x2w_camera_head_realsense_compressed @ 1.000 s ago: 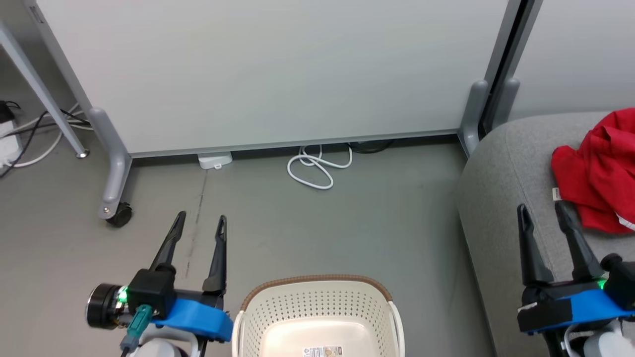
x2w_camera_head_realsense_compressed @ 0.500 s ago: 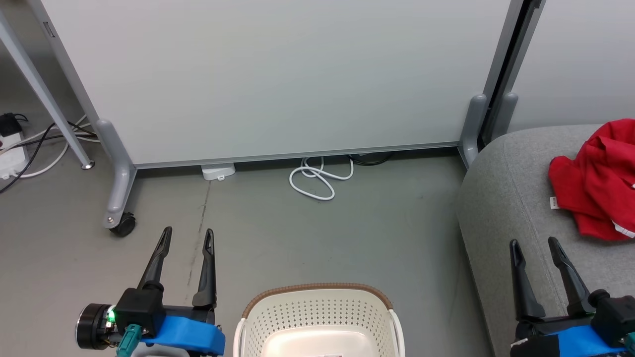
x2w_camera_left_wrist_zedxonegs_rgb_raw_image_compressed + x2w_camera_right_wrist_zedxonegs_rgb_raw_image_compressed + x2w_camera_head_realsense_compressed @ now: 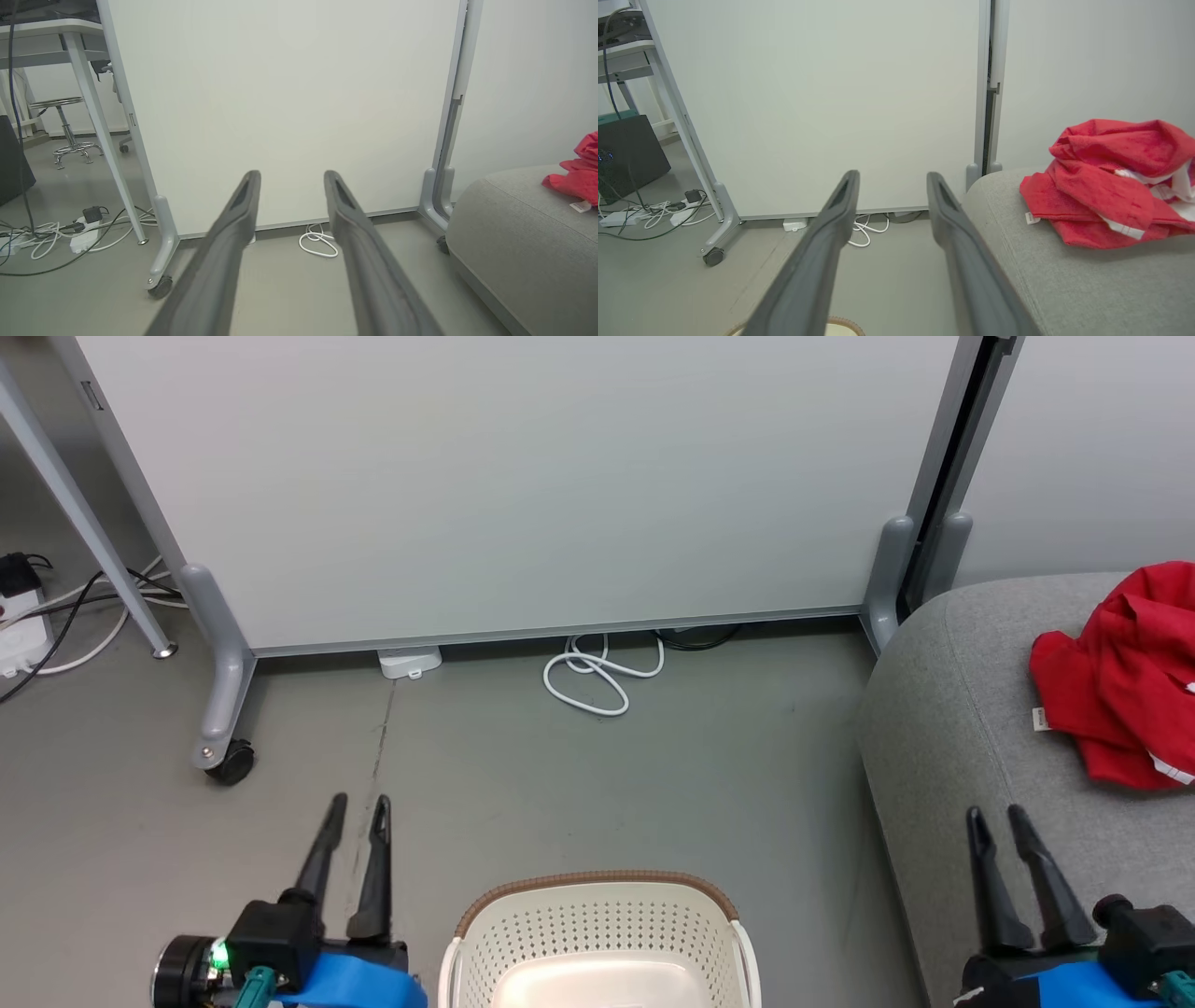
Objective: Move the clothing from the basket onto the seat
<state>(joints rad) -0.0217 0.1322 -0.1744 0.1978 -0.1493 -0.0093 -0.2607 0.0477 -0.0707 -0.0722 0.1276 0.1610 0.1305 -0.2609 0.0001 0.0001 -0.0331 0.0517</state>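
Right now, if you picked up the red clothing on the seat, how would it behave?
Probably floppy: the red clothing lies crumpled in folds on the grey seat. Likely light, being thin fabric; loose ends may dangle.

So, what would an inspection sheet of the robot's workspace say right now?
Surface: grey floor, faintly marked.
Job's things: red clothing heaped on the grey seat; white basket, no clothing in the visible part.
Clutter: small white box by the partition foot.
Grippers: left gripper and right gripper open, holding nothing.
Cables: coiled white cable by the partition; power strip with leads at far left.
Surroundings: white wheeled partition, table leg.
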